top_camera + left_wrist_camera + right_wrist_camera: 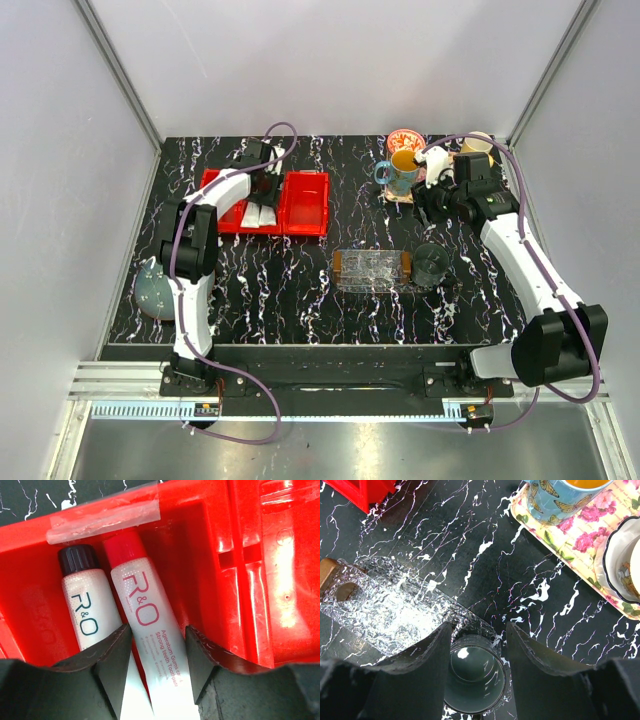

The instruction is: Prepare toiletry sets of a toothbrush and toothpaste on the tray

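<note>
Two white toothpaste tubes lie side by side in the left red bin (210, 545). One has a red cap (145, 605), the other a black cap (82, 610). They also show in the top view (258, 213). My left gripper (157, 630) is open low in the bin, its jaws on either side of the red-capped tube. The clear tray (373, 270) with brown ends sits mid-table and looks bare (385, 605). My right gripper (479, 627) is open and empty above a dark cup (472, 680). The toothbrush is not in view.
A second red bin (305, 203) adjoins the first. The dark cup (431, 264) stands just right of the clear tray. A floral tray (570, 540) with mugs (402, 172) is at the back right. A grey-blue bowl (155, 290) sits at the left edge.
</note>
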`<state>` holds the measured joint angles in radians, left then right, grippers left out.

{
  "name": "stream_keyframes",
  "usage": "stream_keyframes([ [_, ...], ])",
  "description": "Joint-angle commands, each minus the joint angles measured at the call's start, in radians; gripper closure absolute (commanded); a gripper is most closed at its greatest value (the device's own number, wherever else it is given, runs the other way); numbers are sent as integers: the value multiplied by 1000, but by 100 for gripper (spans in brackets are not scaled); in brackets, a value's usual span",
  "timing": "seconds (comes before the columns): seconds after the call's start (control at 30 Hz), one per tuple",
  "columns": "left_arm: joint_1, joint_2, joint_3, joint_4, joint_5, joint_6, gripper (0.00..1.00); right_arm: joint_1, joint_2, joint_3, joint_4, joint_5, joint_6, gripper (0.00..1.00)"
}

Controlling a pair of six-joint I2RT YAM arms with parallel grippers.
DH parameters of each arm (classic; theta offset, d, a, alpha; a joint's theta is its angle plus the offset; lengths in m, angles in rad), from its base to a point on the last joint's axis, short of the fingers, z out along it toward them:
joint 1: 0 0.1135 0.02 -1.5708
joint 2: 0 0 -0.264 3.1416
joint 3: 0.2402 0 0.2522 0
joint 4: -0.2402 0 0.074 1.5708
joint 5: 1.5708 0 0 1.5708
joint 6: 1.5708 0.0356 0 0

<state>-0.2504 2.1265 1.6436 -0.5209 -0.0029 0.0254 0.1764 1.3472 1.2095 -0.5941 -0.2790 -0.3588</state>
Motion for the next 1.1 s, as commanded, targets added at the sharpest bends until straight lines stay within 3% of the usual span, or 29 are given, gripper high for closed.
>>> stream_keyframes([
  [0.0, -10, 30, 21, -34, -3, 5, 51, -3, 1, 28, 42, -9, 0, 46],
  [0.8, 3, -143, 19, -50, 21, -7, 77, -3, -8, 58, 22, -19, 1, 46],
  [1.07, 16, -229, -8, -64, 46, 21, 93, -2, -6, 61, 8, -34, 0, 45],
])
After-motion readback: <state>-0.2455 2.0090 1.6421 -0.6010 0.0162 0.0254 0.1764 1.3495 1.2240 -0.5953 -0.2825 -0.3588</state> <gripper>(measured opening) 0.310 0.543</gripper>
